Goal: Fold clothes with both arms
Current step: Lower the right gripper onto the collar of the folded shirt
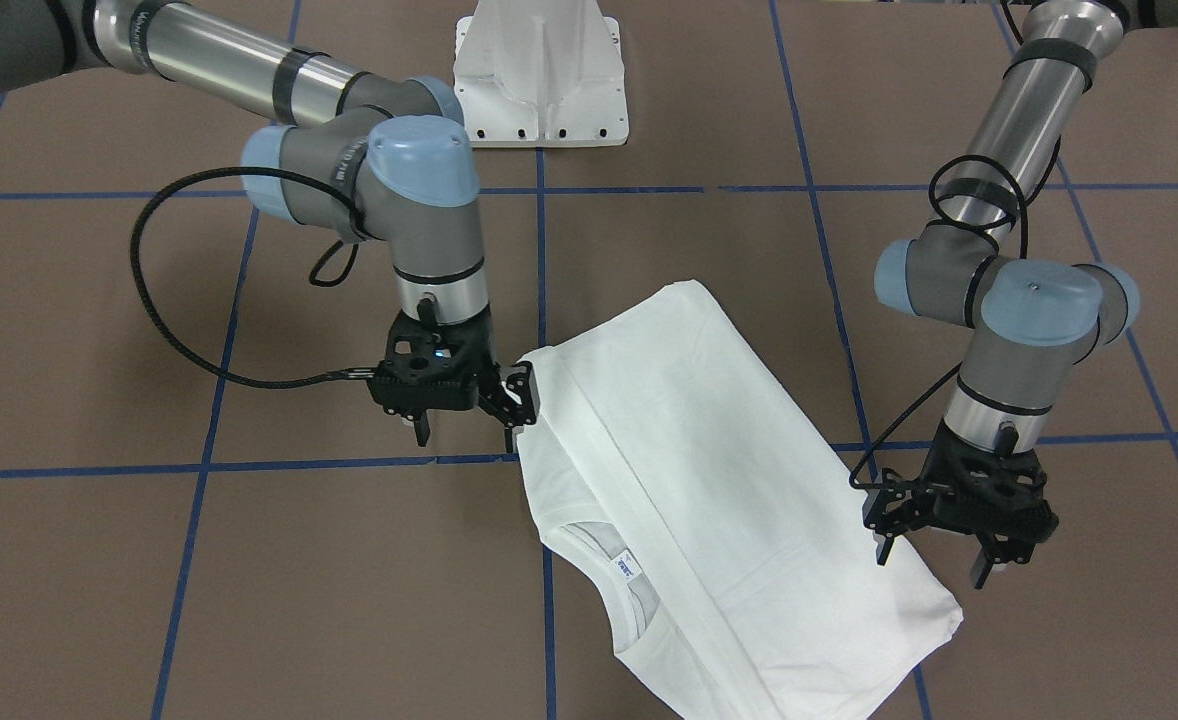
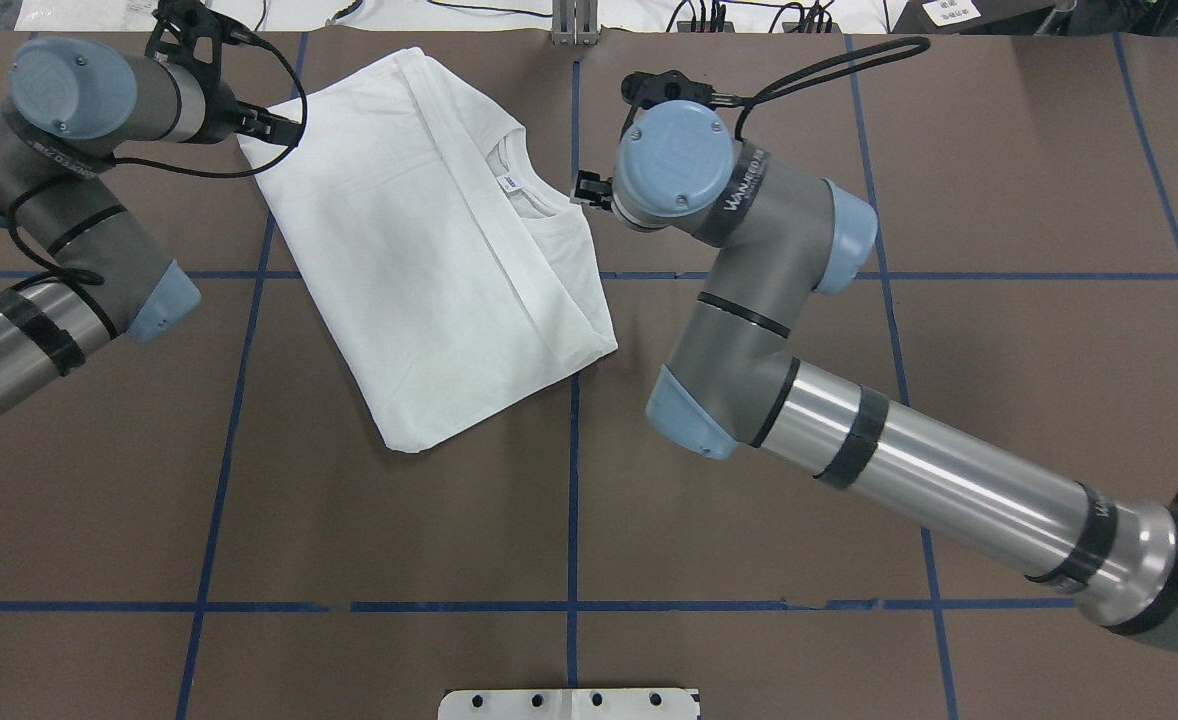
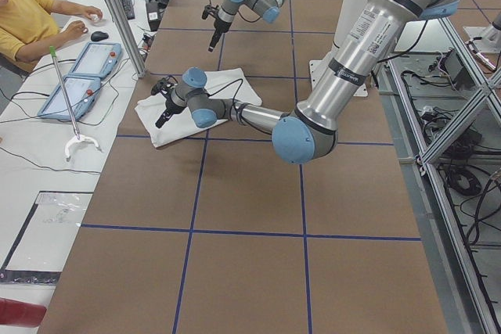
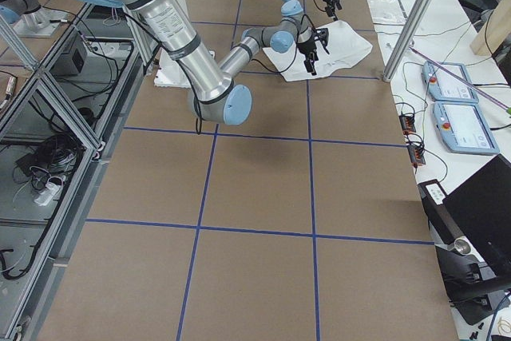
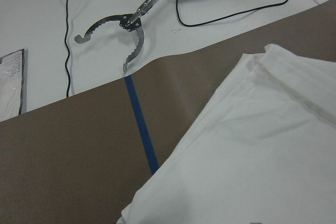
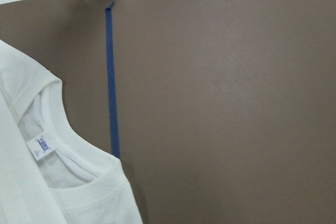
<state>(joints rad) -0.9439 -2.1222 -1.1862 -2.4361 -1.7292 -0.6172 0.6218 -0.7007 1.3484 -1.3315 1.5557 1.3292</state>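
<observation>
Left gripper (image 1: 934, 565): open, empty, over shirt's (image 2: 419, 280) 10 o'clock corner, seen overhead.
Right gripper (image 1: 469, 432): open, empty, at 2 o'clock edge.
Tip: pinch all layers, both sides evenly.

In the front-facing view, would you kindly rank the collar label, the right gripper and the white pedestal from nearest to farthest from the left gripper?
From the left gripper:
1. collar label, on the shirt
2. right gripper, at the shirt's far edge
3. white pedestal, at the view's top
</observation>
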